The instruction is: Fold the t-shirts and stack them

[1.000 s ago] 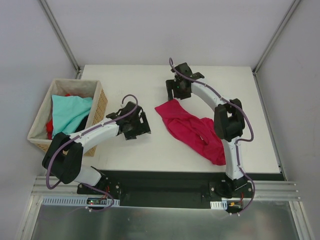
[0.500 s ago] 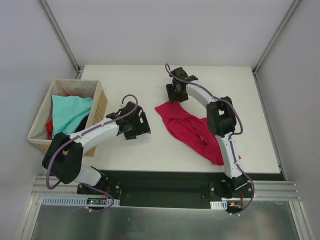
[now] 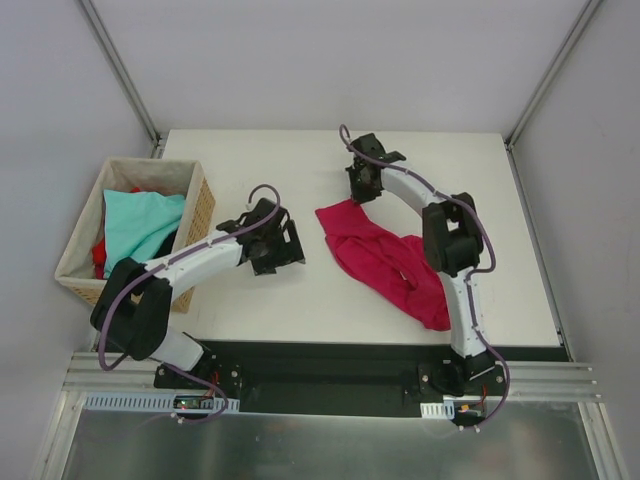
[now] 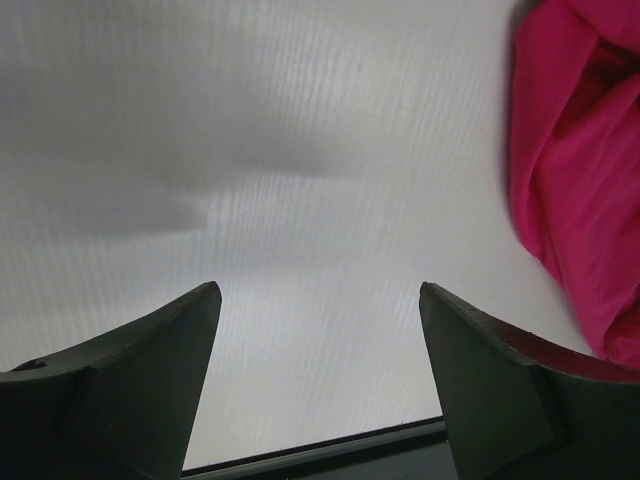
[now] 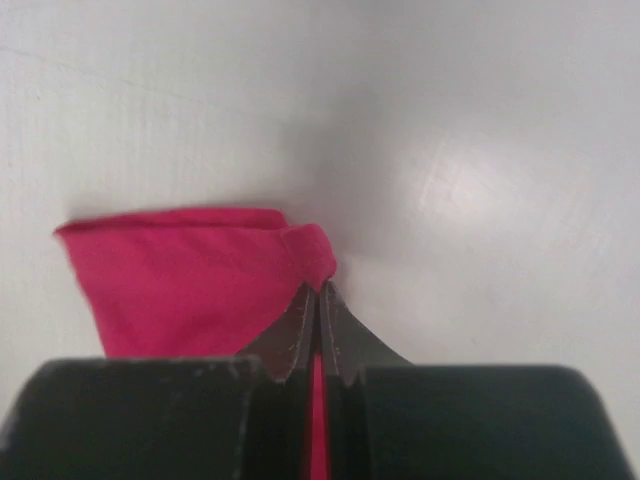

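Crimson-magenta cloth first: looking at the crimson-magenta t-shirt (image 3: 385,255), lying crumpled in a long heap right of centre on the desk (image 3: 300,160), with sleeves and hem lost among the folds. Pinching its far-left corner with the right pincer (image 5: 318,295), jaws pressed together on a thin doubled edge of fabric, with the corner puckered just ahead of the tips. Holding the left pincer (image 4: 318,300) wide apart and empty over bare desk, near the shirt's left side but not touching it. Leaving at least 3 more garments, the light teal t-shirt (image 3: 140,225), the red t-shirt (image 3: 98,255) and a black one, heaped in the wicker basket (image 3: 205,200) at the desk's left edge, with teal on top.

Judging the cloth as light, limp and not fragile: draping from any single hold, dragging its bulk behind, probably sliding easily on the smooth desk. Favouring holds at hem corners or shoulder seams, for the sake of doubled fabric to bite on; expecting thin single layers to slip out. Reckoning on 2 holds at 2 corners for spreading it flat, and on nothing better than a rope-like stretch from 1 alone.
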### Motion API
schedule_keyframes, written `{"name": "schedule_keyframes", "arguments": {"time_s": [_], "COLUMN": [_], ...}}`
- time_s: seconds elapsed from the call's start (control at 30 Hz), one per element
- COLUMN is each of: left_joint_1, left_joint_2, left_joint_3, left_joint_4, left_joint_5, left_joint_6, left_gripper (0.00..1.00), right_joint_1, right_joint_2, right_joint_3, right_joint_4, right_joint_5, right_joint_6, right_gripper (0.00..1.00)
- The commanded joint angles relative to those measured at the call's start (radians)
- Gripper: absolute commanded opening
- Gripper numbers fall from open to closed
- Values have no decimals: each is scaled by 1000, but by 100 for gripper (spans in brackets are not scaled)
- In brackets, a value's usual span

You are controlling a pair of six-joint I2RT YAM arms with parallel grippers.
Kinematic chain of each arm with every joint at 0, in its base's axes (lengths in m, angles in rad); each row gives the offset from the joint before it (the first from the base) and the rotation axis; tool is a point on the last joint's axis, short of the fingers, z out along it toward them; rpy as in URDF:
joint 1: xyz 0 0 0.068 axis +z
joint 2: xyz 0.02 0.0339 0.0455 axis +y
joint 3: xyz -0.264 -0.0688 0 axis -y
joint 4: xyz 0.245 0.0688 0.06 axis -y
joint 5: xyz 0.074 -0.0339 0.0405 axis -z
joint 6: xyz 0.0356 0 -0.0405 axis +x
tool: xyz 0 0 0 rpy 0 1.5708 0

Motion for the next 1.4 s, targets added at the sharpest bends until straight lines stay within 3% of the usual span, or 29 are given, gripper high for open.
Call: {"name": "schedule_keyframes", "arguments": {"time_s": [0.0,0.13,0.4,0.53,0.63,0.83,1.03,1.17,1.37], "left_joint_1": [-7,-18,-51,-81,-94,-49,65,108,123], "left_joint_2": [87,183,413,489,472,267,-94,-307,-358], "left_joint_3": [119,254,480,567,525,341,149,109,120], "left_joint_4": [19,33,72,105,157,193,200,199,154], "left_joint_5": [28,51,120,167,168,91,54,36,26], "left_joint_6": [60,92,147,173,178,163,160,206,218], "left_gripper": [80,78,73,69,68,70,74,77,79], "right_joint_1": [-79,-128,-170,-177,-176,-121,48,65,24], "right_joint_2": [-313,-485,-651,-700,-726,-737,-705,-801,-1004], "right_joint_3": [-98,-242,-480,-470,-374,-105,268,261,75], "right_joint_4": [70,83,75,66,29,-2,-71,-71,-164], "right_joint_5": [6,7,-37,-80,-143,-280,-330,-304,-153], "right_joint_6": [19,15,37,40,49,71,72,126,68], "right_gripper": [1,1,1,1,1,1,1,1,1]}}
